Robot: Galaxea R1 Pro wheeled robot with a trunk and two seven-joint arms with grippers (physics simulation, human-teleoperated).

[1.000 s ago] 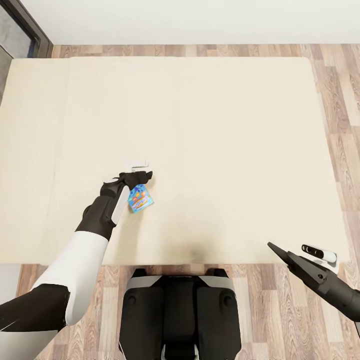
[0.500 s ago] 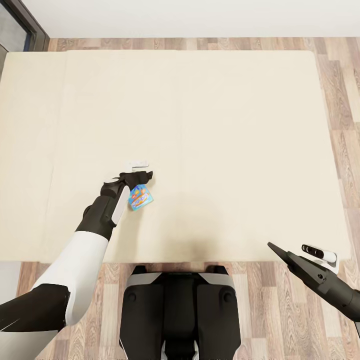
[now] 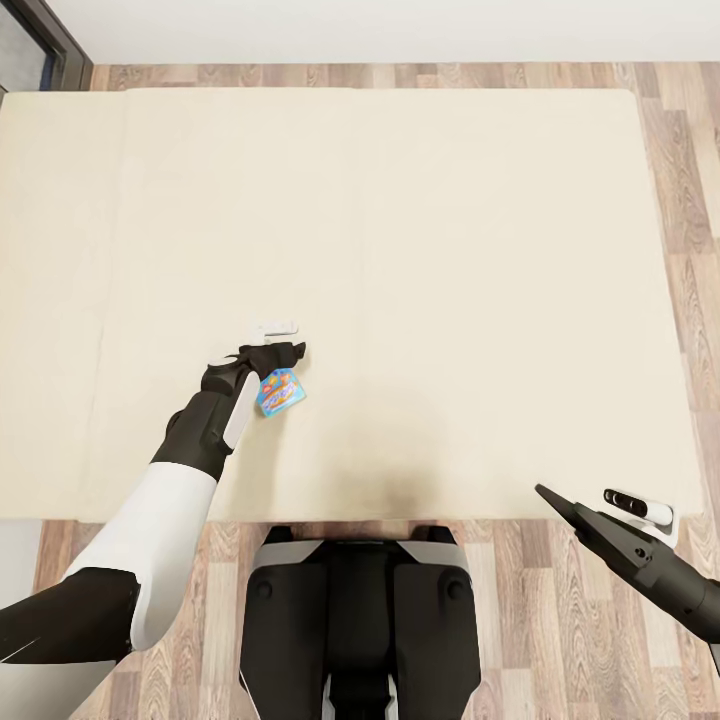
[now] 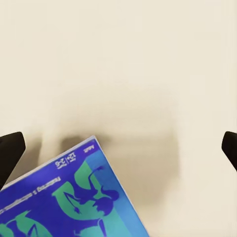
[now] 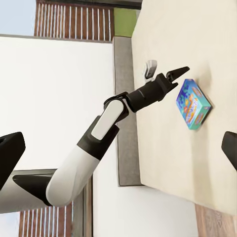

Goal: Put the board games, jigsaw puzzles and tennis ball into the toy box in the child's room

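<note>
Head camera shifted over the interval; bed and room moved in the picture, not the arms. Far edge of the bed point(image 3: 400, 180) climbed higher in the head view, and the strip of white wall point(image 3: 400, 25) above it narrowed. Near edge of the mattress also crept up a little, baring more wood floor point(image 3: 530, 600) in front of the robot's base point(image 3: 360, 620). Dark door frame point(image 3: 55, 35) at the far left corner slid up and partly out. Relative to the arm, the board game point(image 3: 280, 392) possibly edged slightly; too small to be sure.
</note>
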